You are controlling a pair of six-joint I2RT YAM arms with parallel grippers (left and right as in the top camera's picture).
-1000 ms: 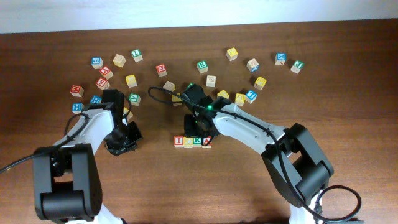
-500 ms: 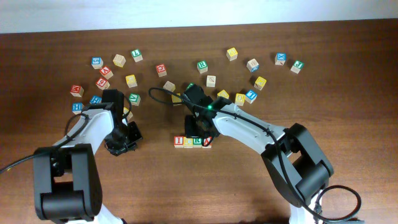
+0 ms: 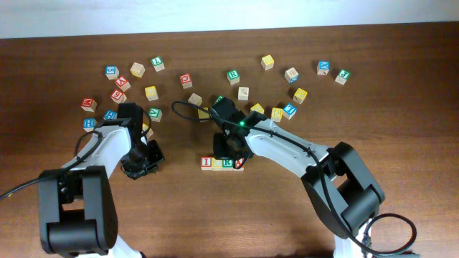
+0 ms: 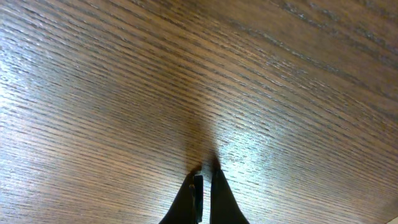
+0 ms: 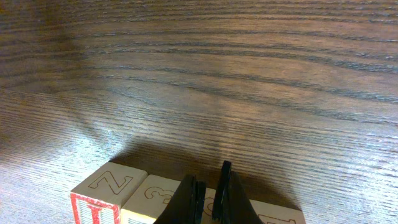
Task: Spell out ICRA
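Note:
Four wooden cubes stand in a tight row on the table: the red I (image 3: 206, 163), the yellow C (image 3: 216, 164), the green R (image 3: 227, 163) and the red A (image 3: 239, 165). My right gripper (image 3: 231, 149) hangs right behind and above the middle of the row, fingers together and holding nothing. In the right wrist view its fingertips (image 5: 210, 180) sit over the row's top faces, with the I cube (image 5: 93, 205) at the lower left. My left gripper (image 3: 141, 163) is shut and empty, low over bare wood (image 4: 206, 174), left of the row.
Several loose letter cubes lie scattered across the back. One cluster is at the left (image 3: 118, 93). Another is at the right (image 3: 287, 93), including a green cube (image 3: 233, 74) and yellow cubes (image 3: 267, 61). Some cubes lie close behind the right arm (image 3: 276, 113).

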